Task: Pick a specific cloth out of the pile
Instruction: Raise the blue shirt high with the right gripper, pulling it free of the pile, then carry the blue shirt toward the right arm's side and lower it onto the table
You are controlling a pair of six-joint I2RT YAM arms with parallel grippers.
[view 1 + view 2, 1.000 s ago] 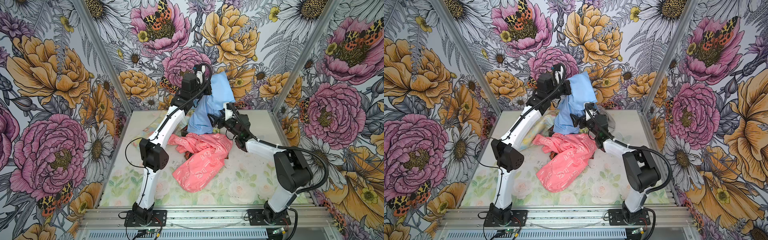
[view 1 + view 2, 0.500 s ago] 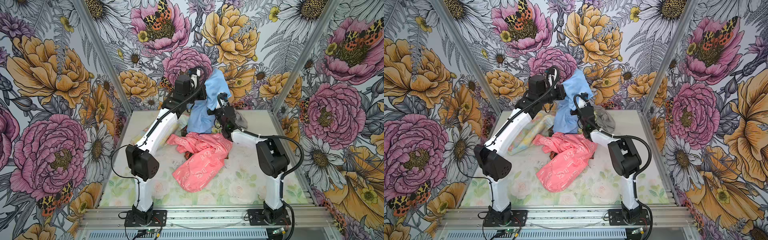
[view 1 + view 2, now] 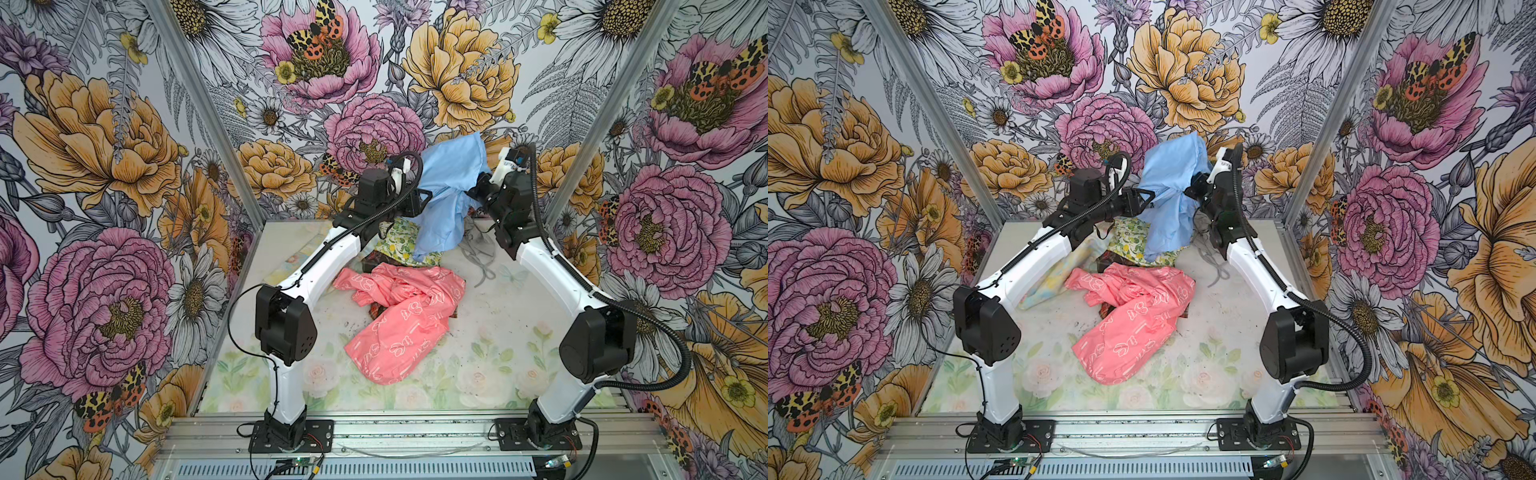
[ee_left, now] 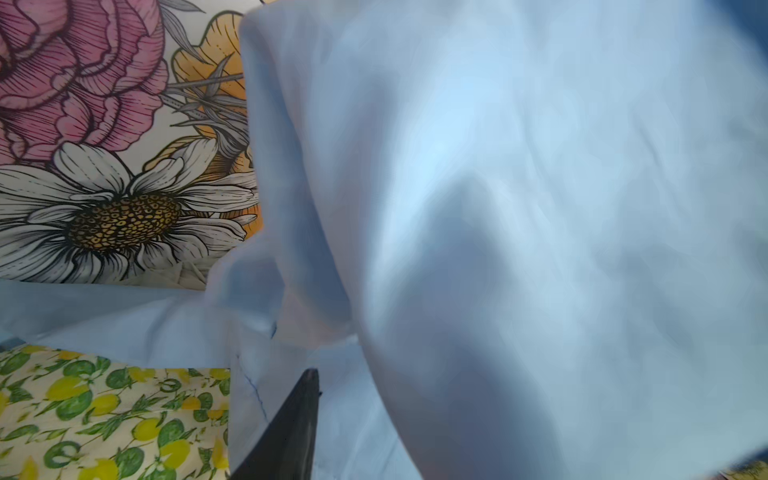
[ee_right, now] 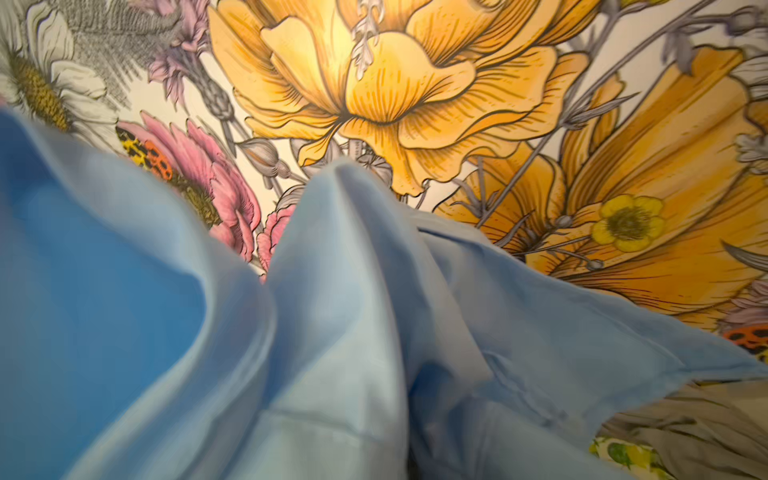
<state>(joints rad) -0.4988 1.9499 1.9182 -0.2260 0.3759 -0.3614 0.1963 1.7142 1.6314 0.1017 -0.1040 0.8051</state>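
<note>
The cloth (image 3: 449,187), plain sky-blue, hangs high at the back of the cell in both top views (image 3: 1169,183), its lower end reaching the pile (image 3: 399,249). My right gripper (image 3: 473,193) is shut on the cloth's bunched right side. The right wrist view (image 5: 332,332) shows blue folds with the flowered wall above them. My left gripper (image 3: 422,198) is at the cloth's left side with its jaws parted. In the left wrist view one dark finger (image 4: 299,419) shows and the cloth (image 4: 540,208) covers the other.
The coral-pink printed garment (image 3: 407,316) lies mid-table over a plaid piece (image 3: 376,266). Lemon-print fabric (image 3: 399,241) sits under the blue cloth, and grey cloth with strings (image 3: 478,253) lies behind it on the right. Pastel floral fabric (image 3: 1059,270) lies under the left arm.
My right gripper closed on the blue cloth and rose toward the back right with it. My left gripper, shut on the cloth before, has parted its jaws.
</note>
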